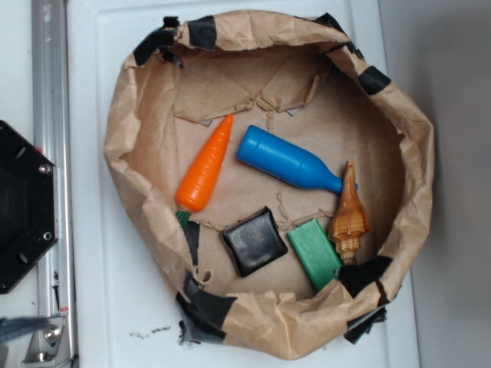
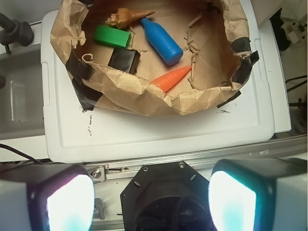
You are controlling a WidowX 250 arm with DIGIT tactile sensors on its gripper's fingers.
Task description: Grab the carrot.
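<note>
1. The carrot (image 1: 205,169) lies in the left part of the brown paper nest (image 1: 123,115), long axis diagonal, narrow tip toward the upper right, wide end lower left.
2. A blue bottle (image 1: 288,159) lies just right of it.
3. The tool (image 2: 151,199) has its fingers well apart, above the bench (image 2: 159,134), clear of the nest.

A black octagonal base plate (image 1: 19,207) sits at the left edge of the exterior view, matte, with small silver screws near its corners. The wrist view shows the same black base (image 2: 171,199) at bottom centre, angular in outline, screw heads dotting its rim and a smooth, round black part inside. At the bottom corners of that frame, two blurred fingers (image 2: 62,202) appear as pale blocks glowing white to cyan with grey edges.
</note>
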